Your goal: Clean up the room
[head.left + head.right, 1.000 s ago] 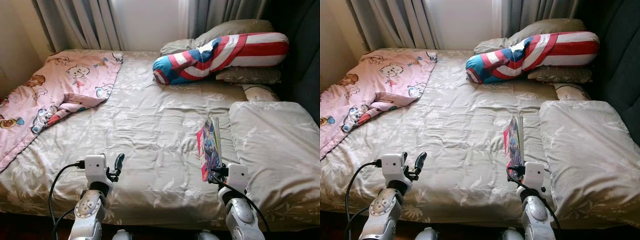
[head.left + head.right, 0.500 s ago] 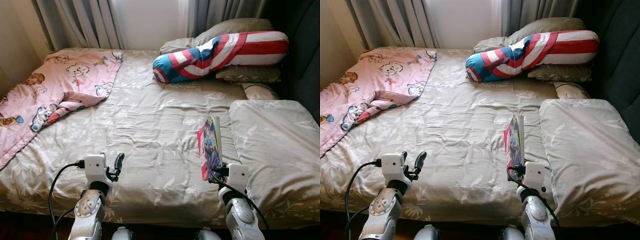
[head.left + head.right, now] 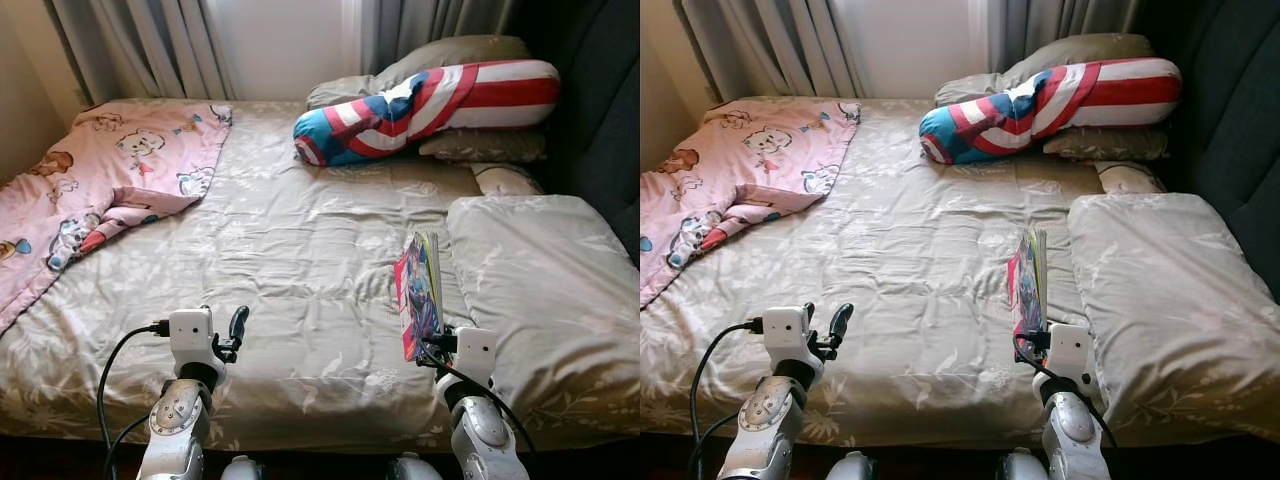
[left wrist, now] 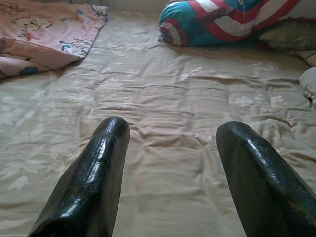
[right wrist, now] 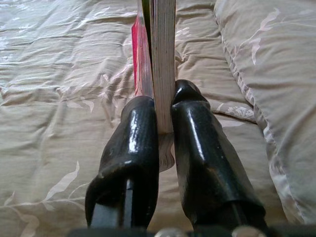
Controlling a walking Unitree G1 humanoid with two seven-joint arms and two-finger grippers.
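Thin pink-covered comic book held upright on edge above bed, beside grey pillow.

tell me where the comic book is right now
The comic book stands on edge, clamped in the right gripper above the bed, just left of the grey pillow.

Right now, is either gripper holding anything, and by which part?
The right gripper clamps a magazine by its near edge, holding it upright on edge above the bedspread. The left gripper is open and empty.
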